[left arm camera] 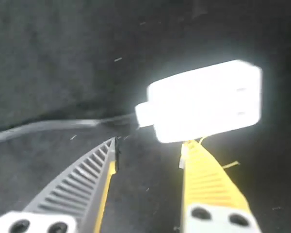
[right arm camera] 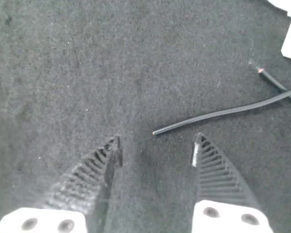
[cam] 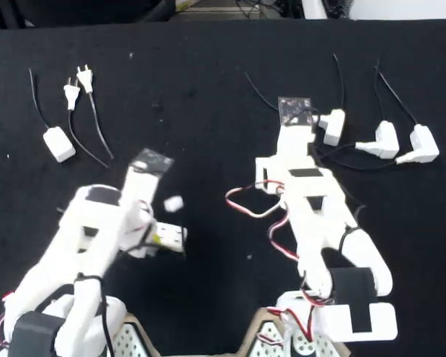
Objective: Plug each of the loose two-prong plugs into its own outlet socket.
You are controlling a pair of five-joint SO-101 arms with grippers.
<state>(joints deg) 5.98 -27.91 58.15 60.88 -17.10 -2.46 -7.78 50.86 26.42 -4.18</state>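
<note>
In the left wrist view a white outlet socket (left arm camera: 203, 102) with a dark cord (left arm camera: 48, 126) lies just past my left gripper (left arm camera: 148, 145), which is open, nearest its yellow finger (left arm camera: 203, 179). My right gripper (right arm camera: 157, 141) is open over bare cloth, with a black cable end (right arm camera: 157, 131) just beyond its fingertips. In the high view two loose two-prong plugs (cam: 78, 85) lie at the far left, with a white socket block (cam: 59, 143) near them. Another white socket (cam: 333, 126) sits just right of the right arm's tip (cam: 293, 111).
Two white angled plug bodies (cam: 401, 143) with black cords lie at the far right. A small white piece (cam: 173, 203) sits beside the left arm (cam: 97, 223). Red and white wires (cam: 249, 204) loop beside the right arm. Black cloth covers the table (cam: 208, 89).
</note>
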